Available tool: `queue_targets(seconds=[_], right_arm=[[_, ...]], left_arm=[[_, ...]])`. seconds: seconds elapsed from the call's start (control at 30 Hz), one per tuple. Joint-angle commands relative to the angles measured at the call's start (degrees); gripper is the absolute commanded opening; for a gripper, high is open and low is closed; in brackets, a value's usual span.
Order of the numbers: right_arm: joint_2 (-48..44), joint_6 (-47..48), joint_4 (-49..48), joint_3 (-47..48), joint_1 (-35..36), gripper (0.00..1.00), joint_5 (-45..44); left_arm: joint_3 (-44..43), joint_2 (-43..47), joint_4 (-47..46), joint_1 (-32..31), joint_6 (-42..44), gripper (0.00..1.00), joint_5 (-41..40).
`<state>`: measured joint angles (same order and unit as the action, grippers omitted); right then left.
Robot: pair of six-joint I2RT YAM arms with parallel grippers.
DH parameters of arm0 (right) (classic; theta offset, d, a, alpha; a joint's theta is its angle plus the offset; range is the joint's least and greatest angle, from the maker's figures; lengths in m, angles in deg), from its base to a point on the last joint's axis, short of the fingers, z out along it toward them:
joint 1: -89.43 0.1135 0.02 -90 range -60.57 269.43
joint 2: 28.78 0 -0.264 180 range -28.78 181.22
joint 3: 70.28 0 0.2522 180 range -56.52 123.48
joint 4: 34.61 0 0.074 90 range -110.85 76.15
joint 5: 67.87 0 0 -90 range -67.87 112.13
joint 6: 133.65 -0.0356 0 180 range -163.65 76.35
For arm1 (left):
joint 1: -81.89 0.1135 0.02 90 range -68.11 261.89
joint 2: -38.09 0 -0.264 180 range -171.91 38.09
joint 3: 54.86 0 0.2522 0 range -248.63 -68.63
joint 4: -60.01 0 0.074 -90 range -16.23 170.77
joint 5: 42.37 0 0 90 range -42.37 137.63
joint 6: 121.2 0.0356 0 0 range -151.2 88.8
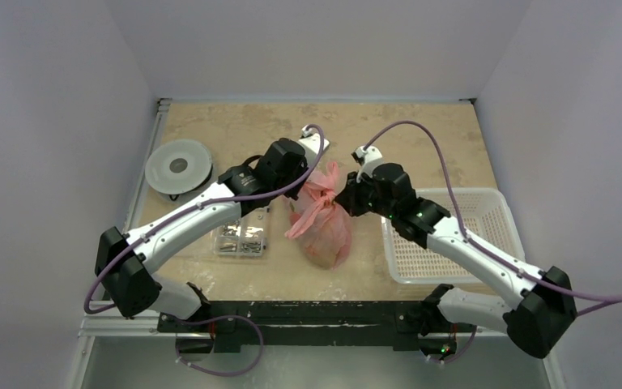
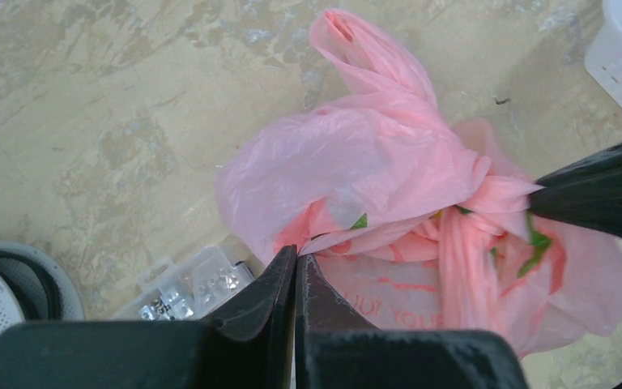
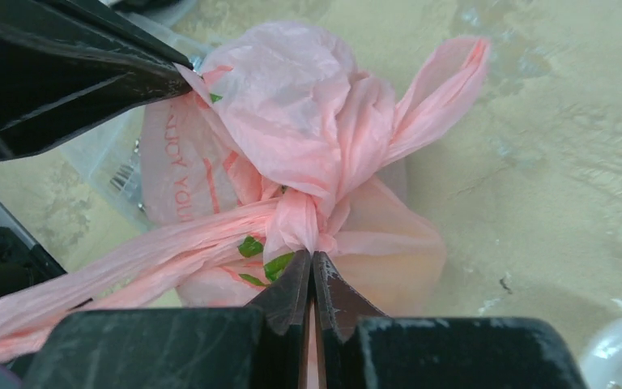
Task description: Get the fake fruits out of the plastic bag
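Note:
The pink plastic bag stands knotted in the middle of the table, its handle strips tied together at the top. My left gripper is shut on a fold of the bag at its left upper edge. My right gripper is shut on the bag's knot from the right. Both grippers meet at the bag's top in the top view, the left gripper and the right gripper. The fake fruits are hidden inside the bag; only green bits of them show through.
A clear box of small metal parts lies left of the bag, also in the left wrist view. A white perforated basket stands at the right. A round grey disc lies at the back left.

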<state>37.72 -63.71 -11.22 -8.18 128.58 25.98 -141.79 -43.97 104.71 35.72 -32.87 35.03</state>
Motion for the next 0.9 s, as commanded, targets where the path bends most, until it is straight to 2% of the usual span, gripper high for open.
queue_targets(seconds=[0.0, 0.23, 0.3, 0.4, 0.43, 0.53, 0.63, 0.87], right_arm=[[-8.6, 3.0, 2.3, -3.2, 0.1, 0.0, -7.0], [-17.9, -3.4, 0.0, -14.0, 0.1, 0.0, 2.4], [-18.0, -3.7, -0.1, -14.3, 0.2, 0.0, 4.7], [-16.8, -2.9, 2.1, -10.9, 0.1, 0.0, 3.1], [-15.8, -2.7, 2.6, -9.3, 0.1, 0.02, 2.0], [-11.4, -1.2, 2.7, -3.9, 0.1, 0.25, 1.3], [-5.1, -0.1, 1.5, 1.4, 0.2, 0.34, 1.8], [4.6, 3.9, -1.3, 8.8, 0.8, 0.45, -0.1]], left_arm=[[0.1, 2.6, -2.4, 0.1, -1.1, 0.0, -8.6], [0.4, 2.7, -2.7, 0.2, -0.6, 0.0, -8.8], [0.4, 3.0, -2.6, 0.2, -0.1, 0.0, -7.4], [1.4, 4.1, -3.7, 0.1, -0.2, 0.0, -4.2], [1.5, 4.3, -3.8, 0.1, -0.2, 0.0, -2.9], [1.5, 4.6, -3.9, 0.1, 0.0, 0.0, -0.1], [1.7, 4.5, -4.2, 0.1, 0.2, 0.0, 1.5], [1.2, 4.0, -3.8, 0.1, 0.3, 0.0, 2.7]])
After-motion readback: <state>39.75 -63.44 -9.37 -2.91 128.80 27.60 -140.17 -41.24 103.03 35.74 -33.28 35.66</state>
